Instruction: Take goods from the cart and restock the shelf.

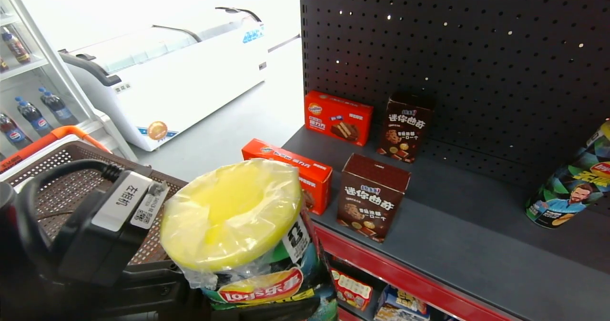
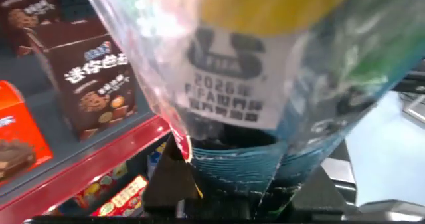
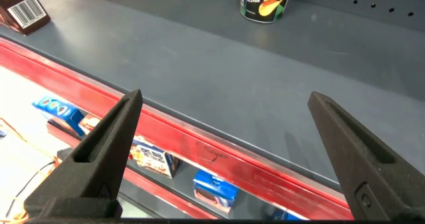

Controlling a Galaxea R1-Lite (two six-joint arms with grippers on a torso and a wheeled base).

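A chip can (image 1: 248,245) with a yellow lid, wrapped in clear plastic, is held upright by my left gripper (image 1: 267,309), which is shut on its lower body. It hangs between the cart (image 1: 71,187) and the shelf's left end. In the left wrist view the can (image 2: 252,84) is close up, with black fingers (image 2: 166,184) on both sides of it. My right gripper (image 3: 229,151) is open with nothing between its fingers, above the red front edge of the shelf (image 3: 219,71). A second chip can (image 3: 264,1) stands farther back on the shelf.
On the dark shelf board (image 1: 457,225) stand two orange boxes (image 1: 290,171) (image 1: 338,117), two brown cookie boxes (image 1: 371,197) (image 1: 404,126) and a chip can (image 1: 572,183) at the right. A pegboard wall (image 1: 452,49) backs the shelf. Lower shelves hold more packs (image 1: 352,290). A freezer (image 1: 167,78) stands behind.
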